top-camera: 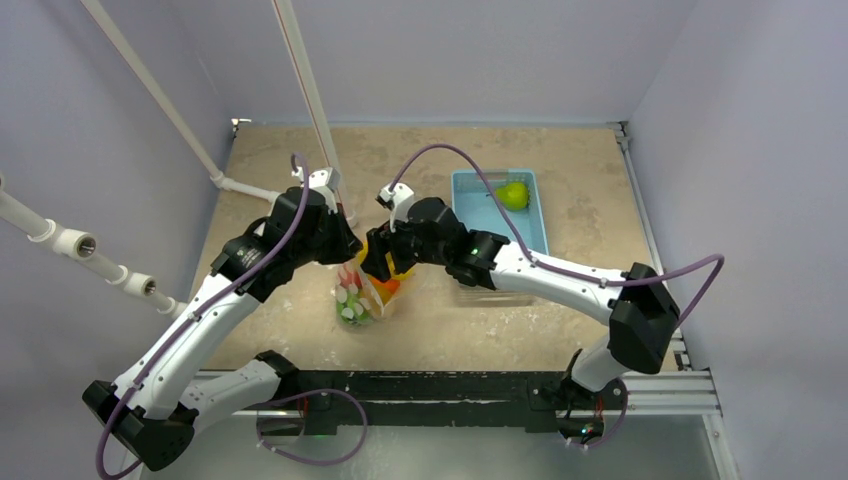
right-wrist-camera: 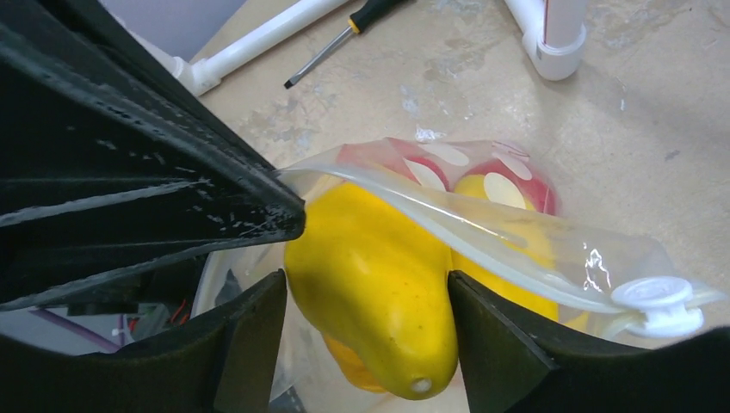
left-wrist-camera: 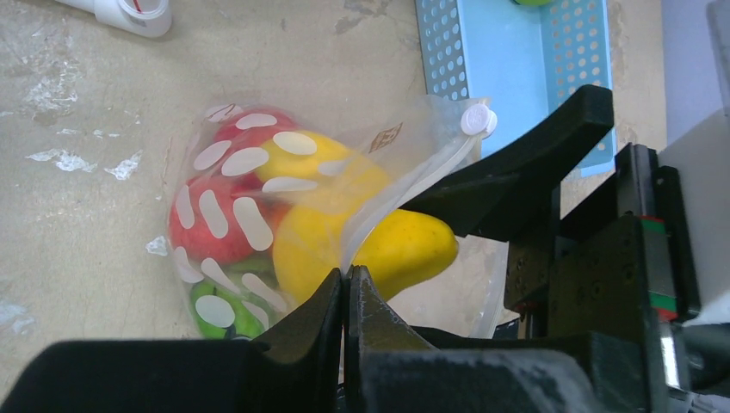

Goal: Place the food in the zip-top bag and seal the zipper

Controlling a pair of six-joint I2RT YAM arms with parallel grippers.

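Left tool (left-wrist-camera: 346,288) pinches the bag (left-wrist-camera: 215,215) at its mouth; right tool (right-wrist-camera: 366,288) lets go of a yellow fruit (right-wrist-camera: 379,344) half inside (red and green ones already in), mid-table (left-wrist-camera: 86,215).

white arms (top-camera: 190,330), black joints (top-camera: 640,320), purple cables (top-camera: 480,165)

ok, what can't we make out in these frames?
Top view: the zip-top bag's mouth, covered by both wrists.
Left wrist view: whatever green thing sits in the light-blue basket, cropped by the top edge; the bag's lowest fruits, behind the shut left pincer.
Right wrist view: the fruits deeper in the bag, blocked by the yellow fruit between the right pincer's fingers.
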